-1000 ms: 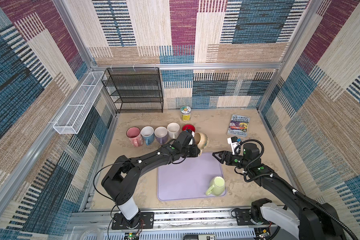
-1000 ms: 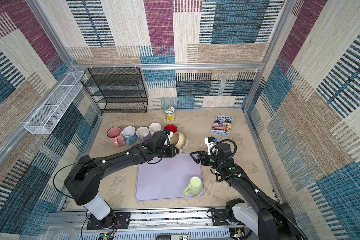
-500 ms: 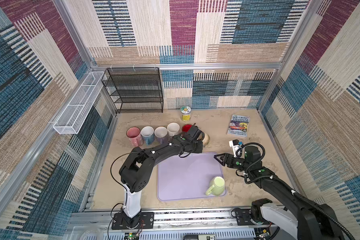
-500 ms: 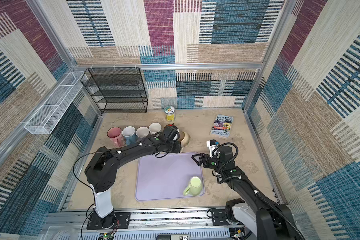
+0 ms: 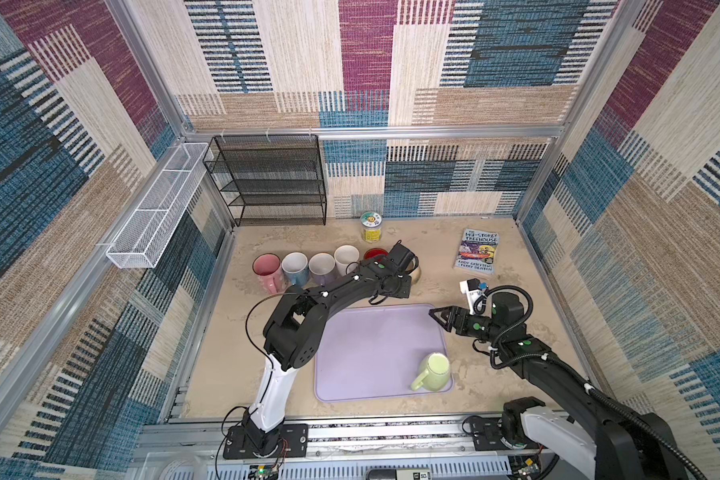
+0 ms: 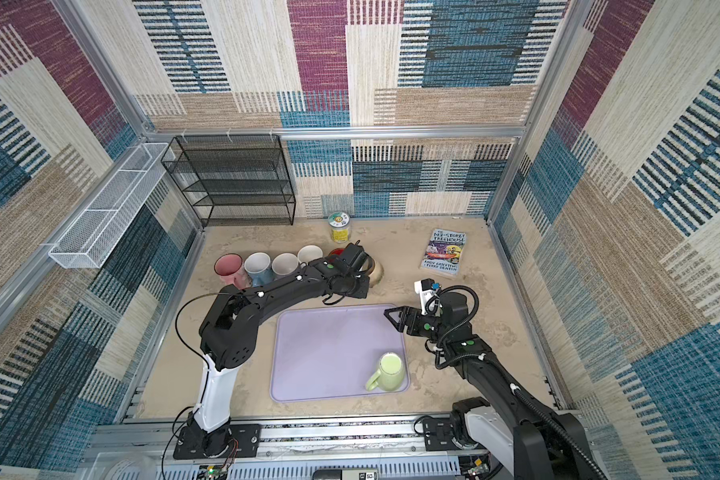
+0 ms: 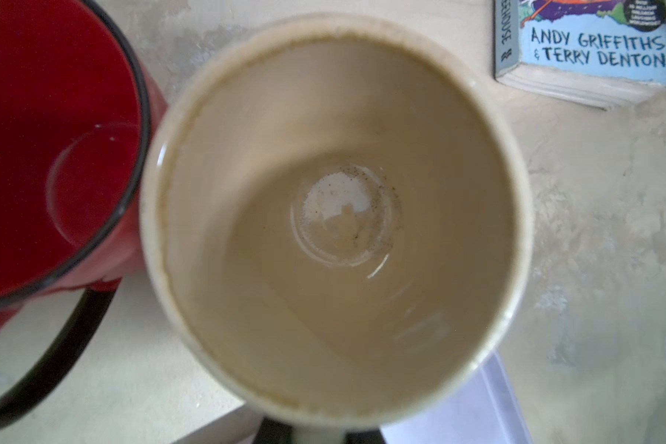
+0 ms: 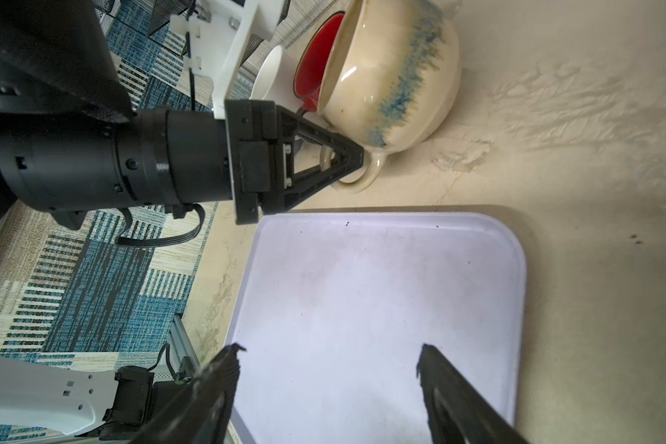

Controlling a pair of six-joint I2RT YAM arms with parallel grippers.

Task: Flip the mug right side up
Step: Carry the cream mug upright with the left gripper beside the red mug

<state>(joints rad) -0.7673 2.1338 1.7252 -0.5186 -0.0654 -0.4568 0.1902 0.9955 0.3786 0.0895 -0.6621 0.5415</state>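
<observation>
A cream mug (image 8: 393, 80) with a blue streak stands mouth up beside the red mug (image 8: 316, 61), at the right end of the mug row in both top views (image 5: 415, 272) (image 6: 377, 272). My left gripper (image 8: 358, 155) is shut on its handle (image 8: 356, 180). The left wrist view looks straight down into the mug's empty inside (image 7: 335, 215); whether its base touches the table I cannot tell. My right gripper (image 8: 329, 361) hangs open and empty over the far right corner of the purple tray (image 5: 371, 353), apart from the mug.
A green mug (image 5: 433, 370) sits in the tray's near right corner. Pink (image 5: 267, 268), blue (image 5: 295, 268), lilac (image 5: 321, 268) and white (image 5: 346, 257) mugs line up left of the red one. A book (image 5: 479, 251), a yellow jar (image 5: 371, 226) and a black wire rack (image 5: 275, 183) stand behind.
The left arm has carried the cream mug back and down beside the red mug, turning it from tilted to mouth up. The right gripper has stayed in place, still open.
</observation>
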